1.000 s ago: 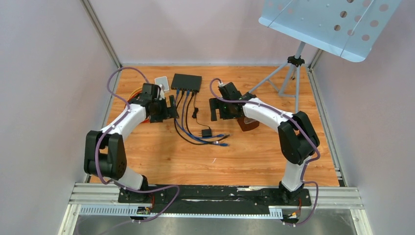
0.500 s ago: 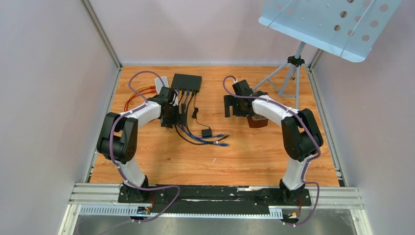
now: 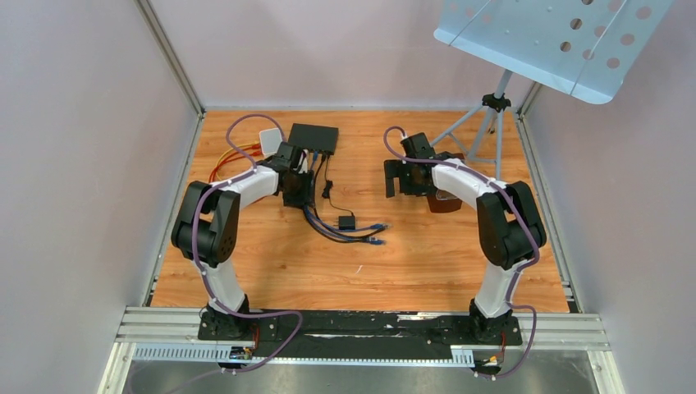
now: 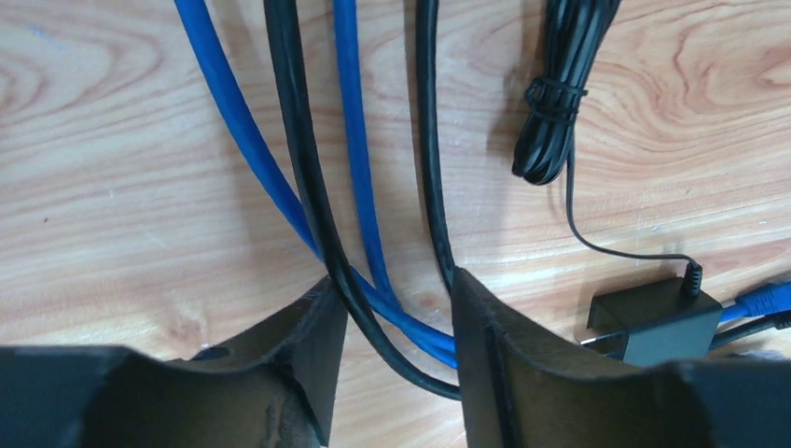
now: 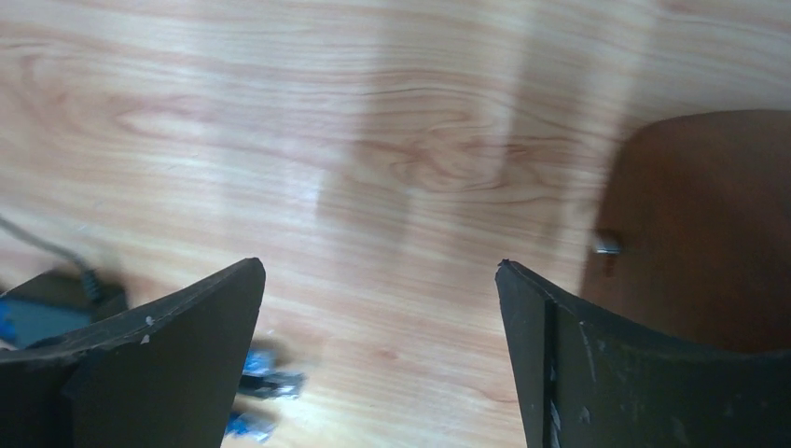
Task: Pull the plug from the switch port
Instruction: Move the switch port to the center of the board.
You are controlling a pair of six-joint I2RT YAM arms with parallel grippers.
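The black switch (image 3: 313, 137) sits at the back of the table, with blue and black cables (image 3: 310, 176) running from plugs (image 3: 307, 153) in its front ports toward me. My left gripper (image 3: 297, 190) hangs just below the switch over those cables. In the left wrist view the left gripper (image 4: 394, 285) is half-narrowed, with two blue cables (image 4: 359, 187) and a black cable (image 4: 303, 177) lying loosely between its fingers (image 4: 494, 355). The plugs and switch are out of that view. My right gripper (image 3: 402, 176) (image 5: 378, 271) stands wide open over bare wood.
A black power adapter (image 3: 347, 222) (image 4: 653, 317) and loose blue cable ends (image 3: 376, 235) lie in front of the switch. A brown object (image 3: 443, 201) (image 5: 709, 224) sits under the right arm. A white block (image 3: 269, 138), orange wires (image 3: 230, 160) and a tripod stand (image 3: 484, 123) stand at the back.
My left arm swung right onto the cables below the switch and its jaws narrowed around them. The right arm drew away to the right and back, still open.
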